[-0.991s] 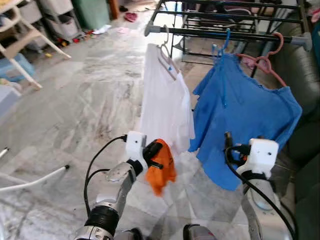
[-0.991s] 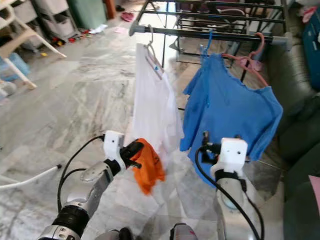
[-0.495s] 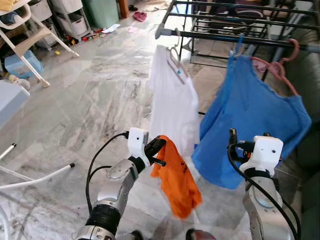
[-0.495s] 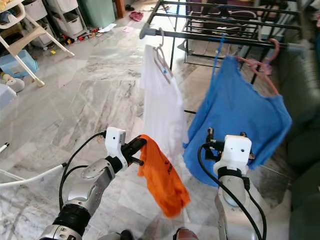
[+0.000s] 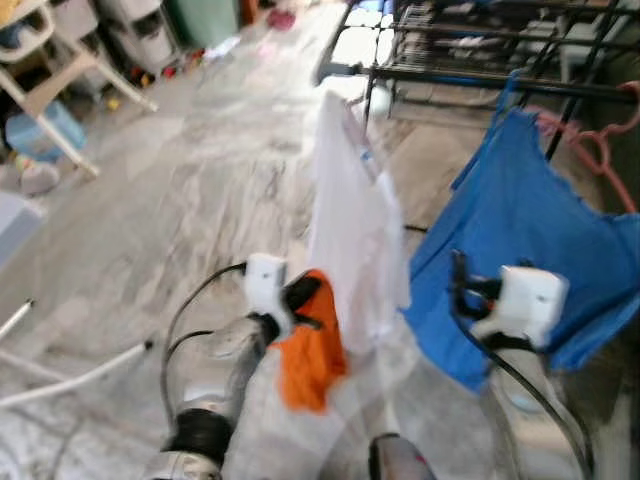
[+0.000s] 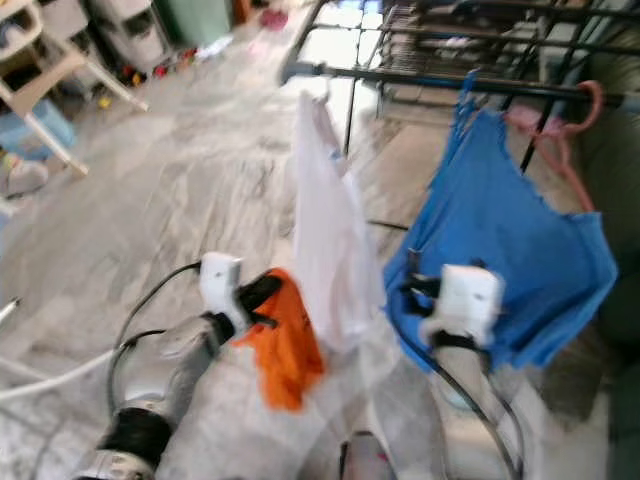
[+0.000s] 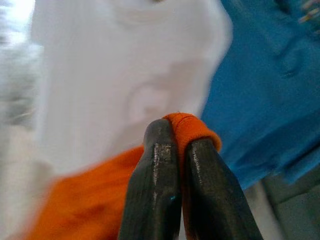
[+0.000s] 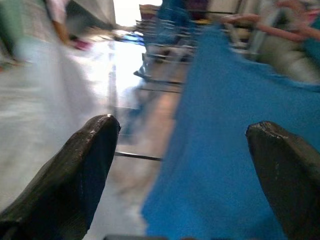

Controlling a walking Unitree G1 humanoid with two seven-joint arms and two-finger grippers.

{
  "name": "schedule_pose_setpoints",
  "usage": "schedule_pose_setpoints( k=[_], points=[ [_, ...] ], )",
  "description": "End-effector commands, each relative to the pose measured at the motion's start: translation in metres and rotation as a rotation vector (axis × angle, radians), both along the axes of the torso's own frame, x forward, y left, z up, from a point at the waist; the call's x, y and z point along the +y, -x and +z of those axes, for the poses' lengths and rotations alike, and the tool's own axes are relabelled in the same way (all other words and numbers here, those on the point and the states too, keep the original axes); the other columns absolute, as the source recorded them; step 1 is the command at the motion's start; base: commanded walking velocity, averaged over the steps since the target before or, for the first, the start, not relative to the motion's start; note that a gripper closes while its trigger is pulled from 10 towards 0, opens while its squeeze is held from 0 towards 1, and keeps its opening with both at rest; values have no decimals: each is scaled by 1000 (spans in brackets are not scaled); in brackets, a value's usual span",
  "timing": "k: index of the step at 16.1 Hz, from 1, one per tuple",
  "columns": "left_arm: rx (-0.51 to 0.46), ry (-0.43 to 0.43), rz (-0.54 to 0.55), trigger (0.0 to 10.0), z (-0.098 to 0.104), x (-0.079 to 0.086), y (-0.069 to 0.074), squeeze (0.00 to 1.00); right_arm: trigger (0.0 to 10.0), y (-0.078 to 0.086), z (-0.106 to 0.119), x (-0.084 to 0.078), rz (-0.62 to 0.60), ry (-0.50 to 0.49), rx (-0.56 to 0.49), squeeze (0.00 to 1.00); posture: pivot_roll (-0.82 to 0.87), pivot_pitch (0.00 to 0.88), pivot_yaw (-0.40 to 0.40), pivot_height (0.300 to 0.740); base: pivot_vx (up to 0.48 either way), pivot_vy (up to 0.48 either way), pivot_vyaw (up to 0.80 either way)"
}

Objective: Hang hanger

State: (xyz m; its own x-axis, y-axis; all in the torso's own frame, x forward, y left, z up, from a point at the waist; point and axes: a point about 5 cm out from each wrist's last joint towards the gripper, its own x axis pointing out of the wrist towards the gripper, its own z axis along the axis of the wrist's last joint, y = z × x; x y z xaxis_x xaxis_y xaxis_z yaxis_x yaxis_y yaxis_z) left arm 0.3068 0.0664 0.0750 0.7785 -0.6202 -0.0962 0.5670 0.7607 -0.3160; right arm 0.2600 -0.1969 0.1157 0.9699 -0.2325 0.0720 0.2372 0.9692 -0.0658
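My left gripper (image 5: 312, 296) is shut on a fold of an orange garment (image 5: 310, 352), which hangs below it in front of me. In the left wrist view the orange garment (image 7: 75, 205) is pinched between the closed fingertips (image 7: 159, 145). Just beyond hangs a white shirt (image 5: 355, 230) on a hanger from the dark rail (image 5: 450, 78) of a drying rack. Beside it hangs a blue shirt (image 5: 530, 230) on a pink hanger (image 5: 600, 150) hooked on the rail. My right gripper (image 5: 458, 285) is open, level with the blue shirt (image 8: 225, 150), holding nothing.
A pale plastic chair (image 5: 50, 75) and storage drawers (image 5: 140, 30) stand at the far left. A white pole (image 5: 70, 375) lies on the marble floor (image 5: 170, 200) at the near left. More dark rack bars (image 5: 480, 25) stand behind the rail. The eye views are blurred.
The whole view has shifted and blurred, so the camera moved. The orange garment, swung out to the right half a second ago, now hangs bunched under my left gripper. Both grippers keep their states.
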Motion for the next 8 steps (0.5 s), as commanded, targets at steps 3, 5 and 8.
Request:
schedule_pose_setpoints(
  k=[3, 5, 8],
  points=[
    [-17, -25, 7, 10000, 2, 9, -1, 0, 10000, 0, 3, 8, 12, -30, -18, 0, -191, 182, 77, 740, 350, 0, -146],
    [-17, -28, 5, 10000, 2, 10, -1, 0, 10000, 0, 2, 9, 13, -31, -14, 0, -189, 183, 80, 740, 324, 0, -594],
    [-18, -33, 4, 10000, 2, 10, -1, 0, 10000, 1, 1, 10, 14, -31, -13, 0, -185, 184, 81, 740, 291, 0, -800]
  ],
)
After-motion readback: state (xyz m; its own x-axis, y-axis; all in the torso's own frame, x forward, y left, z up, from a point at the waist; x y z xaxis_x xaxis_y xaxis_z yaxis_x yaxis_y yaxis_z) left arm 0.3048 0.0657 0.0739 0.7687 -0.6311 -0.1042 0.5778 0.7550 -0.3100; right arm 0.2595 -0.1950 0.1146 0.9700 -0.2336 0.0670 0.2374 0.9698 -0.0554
